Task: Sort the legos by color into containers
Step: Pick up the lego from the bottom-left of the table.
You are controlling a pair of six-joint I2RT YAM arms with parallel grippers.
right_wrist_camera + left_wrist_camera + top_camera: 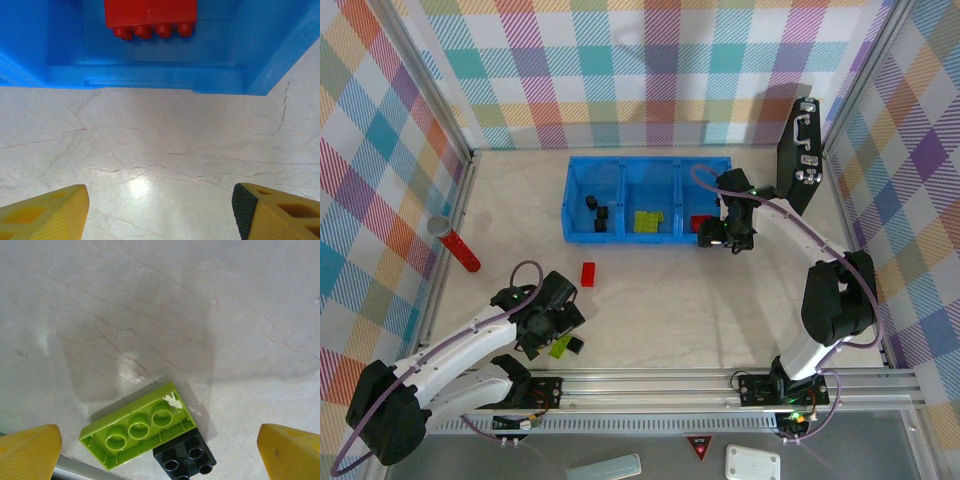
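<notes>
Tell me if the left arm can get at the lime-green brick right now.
Probably yes: the open left gripper hangs over the lime-green brick, though a black brick touching it may interfere.

The blue tray [623,163] holds black bricks [595,211] in its left compartment, lime bricks [647,221] in the middle and a red brick [150,14] on the right, while on the counter [670,300] a loose red brick [588,274] lies alone and an upturned lime brick [137,430] touches a black cube [185,460].

A: Pictured, the tabletop [150,315]: pale, marble-look, smooth, finely scratched, with a soft sheen.
B: Glossy moulded plastic on the lime-green brick [137,432] and black brick [185,460]; the blue tray [150,80] is smooth, slightly translucent plastic.
A: The checked walls [650,70]?
B: Possibly printed cloth; too distant to tell.
</notes>
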